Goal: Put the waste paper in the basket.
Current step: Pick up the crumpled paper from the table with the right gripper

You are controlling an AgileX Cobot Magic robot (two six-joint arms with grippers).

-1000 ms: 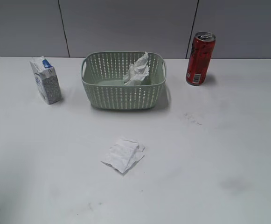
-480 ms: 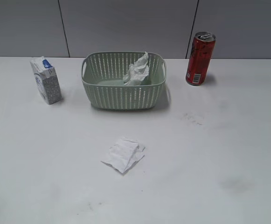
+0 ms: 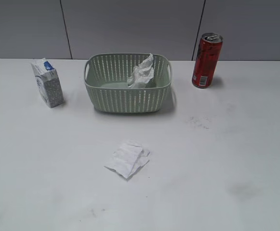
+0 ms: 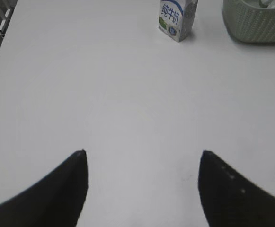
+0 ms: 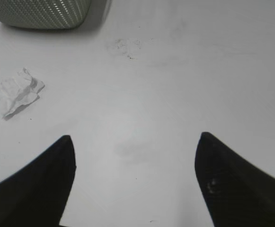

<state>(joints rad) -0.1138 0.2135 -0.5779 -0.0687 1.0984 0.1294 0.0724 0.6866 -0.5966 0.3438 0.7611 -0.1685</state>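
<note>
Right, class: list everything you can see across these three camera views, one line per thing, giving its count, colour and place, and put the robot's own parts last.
basket: one, pale sage-green, at the back centre of the table.
waste paper in the basket: at least one wad, white, sticking up above the rim; whether more lie under it cannot be told.
waste paper on the table: one wad, white, in front of the basket and apart from it.
milk carton: one, white and blue, upright, left of the basket.
drink can: one, red, upright, right of the basket.
table: one, white, with faint smudges.
left gripper: black fingers, open, empty.
right gripper: black fingers, open, empty.
</note>
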